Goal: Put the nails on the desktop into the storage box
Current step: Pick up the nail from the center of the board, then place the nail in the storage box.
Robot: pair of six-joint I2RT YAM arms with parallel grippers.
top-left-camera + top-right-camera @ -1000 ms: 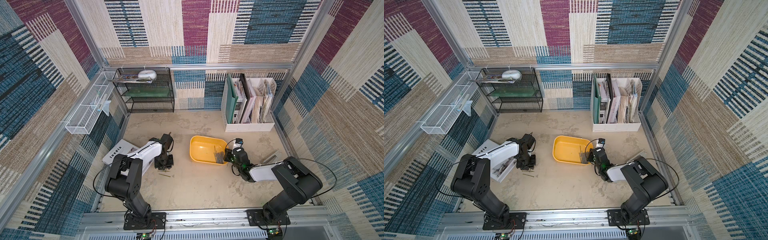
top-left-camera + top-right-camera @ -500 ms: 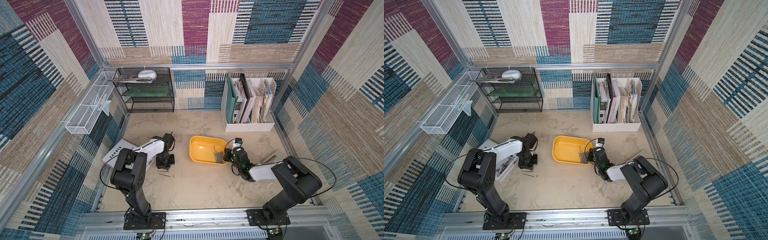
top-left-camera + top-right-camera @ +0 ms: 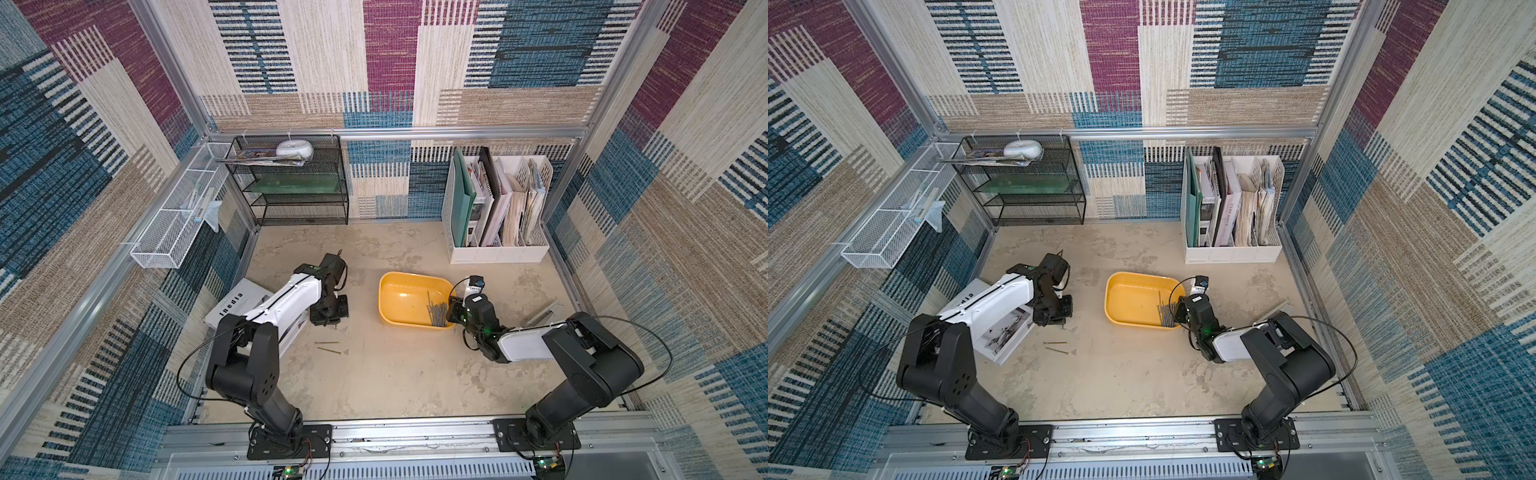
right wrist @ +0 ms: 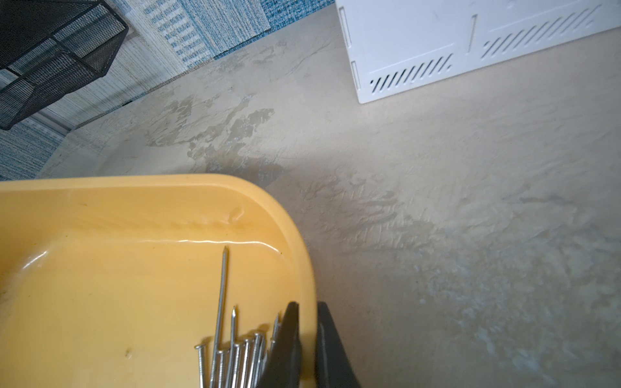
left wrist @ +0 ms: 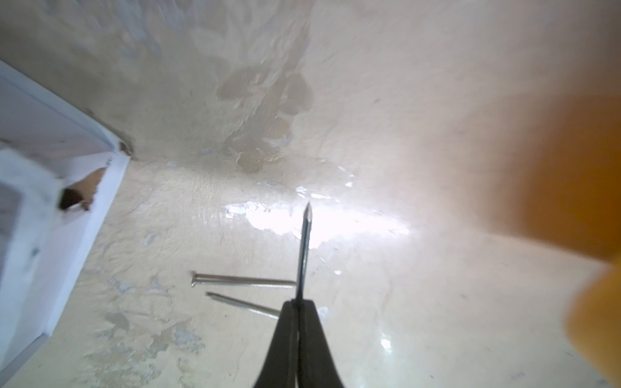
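Note:
In the left wrist view my left gripper (image 5: 298, 303) is shut on one thin nail (image 5: 304, 248), which sticks straight out past the tips. Two more nails (image 5: 242, 280) lie side by side on the beige desktop (image 5: 403, 134) just beyond it; both top views show them too (image 3: 328, 346) (image 3: 1057, 346). The yellow-orange storage box (image 3: 401, 297) (image 4: 117, 268) holds a bundle of several nails (image 4: 235, 356) at its near right corner. There my right gripper (image 4: 307, 310) is shut on the storage box's rim, one finger inside and one outside.
A white box (image 3: 232, 305) lies under my left arm by the left wall. A white file organiser (image 3: 494, 253) stands at the back right, a black mesh shelf (image 3: 299, 191) at the back left, a white mesh basket (image 3: 174, 224) on the left wall.
My left gripper has shut on a nail and now carries it just off the desktop. The left arm's elbow swung outward. The right arm kept its hold on the rim.

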